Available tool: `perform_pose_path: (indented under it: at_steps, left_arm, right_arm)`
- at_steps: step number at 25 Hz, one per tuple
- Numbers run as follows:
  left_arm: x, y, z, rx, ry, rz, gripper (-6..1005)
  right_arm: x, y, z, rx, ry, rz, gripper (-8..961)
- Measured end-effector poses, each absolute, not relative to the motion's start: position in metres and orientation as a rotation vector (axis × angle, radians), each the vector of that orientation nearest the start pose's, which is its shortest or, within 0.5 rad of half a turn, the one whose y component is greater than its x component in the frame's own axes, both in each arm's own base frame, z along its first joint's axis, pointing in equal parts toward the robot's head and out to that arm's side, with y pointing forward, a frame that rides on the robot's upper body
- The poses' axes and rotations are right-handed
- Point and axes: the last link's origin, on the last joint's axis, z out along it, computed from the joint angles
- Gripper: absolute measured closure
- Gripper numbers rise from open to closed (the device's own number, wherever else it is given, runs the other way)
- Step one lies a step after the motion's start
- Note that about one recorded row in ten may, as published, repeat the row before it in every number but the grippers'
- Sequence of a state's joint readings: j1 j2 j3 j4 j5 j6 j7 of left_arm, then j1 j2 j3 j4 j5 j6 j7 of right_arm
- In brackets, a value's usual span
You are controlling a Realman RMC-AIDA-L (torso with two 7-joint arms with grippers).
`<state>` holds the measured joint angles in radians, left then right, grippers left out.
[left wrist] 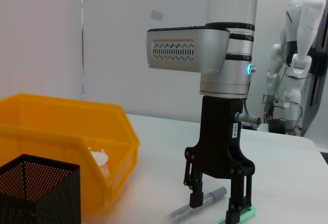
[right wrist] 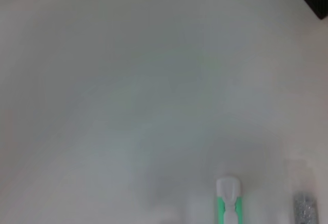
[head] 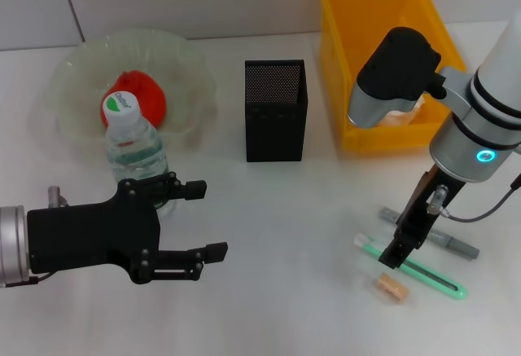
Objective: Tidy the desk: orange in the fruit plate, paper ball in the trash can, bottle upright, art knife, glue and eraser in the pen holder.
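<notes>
On the white desk before a tiled wall, your right gripper [head: 404,242] stands low over the green-and-white art knife [head: 411,269], jaws parted, straddling it. Centre the blade handle between the fingers before closing, keeping clear of the grey glue stick [head: 452,242] just beside and the tan eraser [head: 391,287] nearby, then carry it to the black mesh pen holder [head: 275,111]. Your left gripper [head: 183,227] waits spread, beside the upright clear plastic bottle [head: 134,148]. The writing on the white cap is too small to read.

Bottle [head: 134,148] upright, orange [head: 140,95] in plate [head: 81,67], possibly paper [head: 404,114] in bin [head: 342,30]
</notes>
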<state>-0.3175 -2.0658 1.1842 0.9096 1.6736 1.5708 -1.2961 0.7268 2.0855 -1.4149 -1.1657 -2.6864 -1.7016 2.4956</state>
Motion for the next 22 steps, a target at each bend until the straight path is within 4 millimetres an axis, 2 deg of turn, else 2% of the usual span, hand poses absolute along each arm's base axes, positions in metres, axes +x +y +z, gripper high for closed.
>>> perform_pose_path:
  at_steps: [22]
  left_arm:
    - [-0.2376,0.2864,-0.0123,-2.89,-0.244,-0.729,138]
  right_arm:
    - [0.1836,0.3468,-0.0271,-2.685,0.843,-0.899,258]
